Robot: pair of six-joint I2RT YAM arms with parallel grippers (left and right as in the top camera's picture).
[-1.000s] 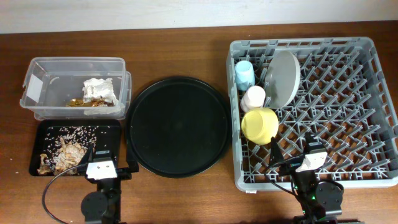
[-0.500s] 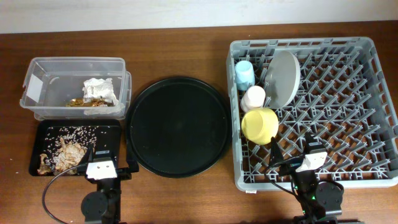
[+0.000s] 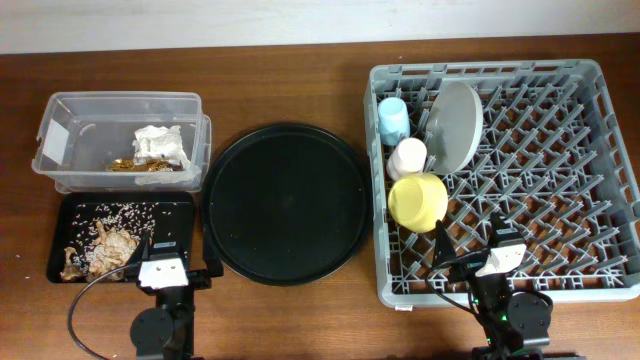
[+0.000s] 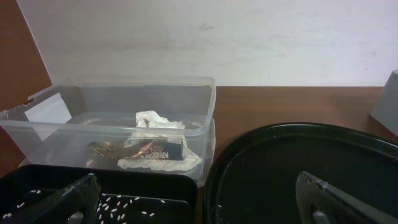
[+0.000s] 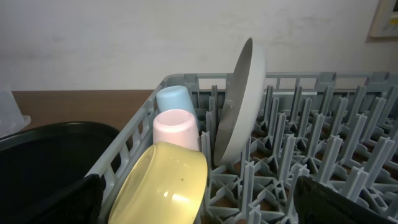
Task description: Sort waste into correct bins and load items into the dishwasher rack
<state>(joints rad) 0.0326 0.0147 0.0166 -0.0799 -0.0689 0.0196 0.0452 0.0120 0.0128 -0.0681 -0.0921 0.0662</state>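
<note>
The white napkin and gold wrapper lie in the clear box. Food scraps and rice lie in the flat black tray. The grey rack holds the blue cup, pink cup, yellow bowl and upright plate along its left side. I cannot make out the chopsticks. My left gripper is open and empty at the black tray's near edge. My right gripper is open and empty over the rack's near edge.
The big round black tray sits between the bins and the rack, with nothing on it. The rack's pegs stand to the right of the plate. A pale wall runs behind the table.
</note>
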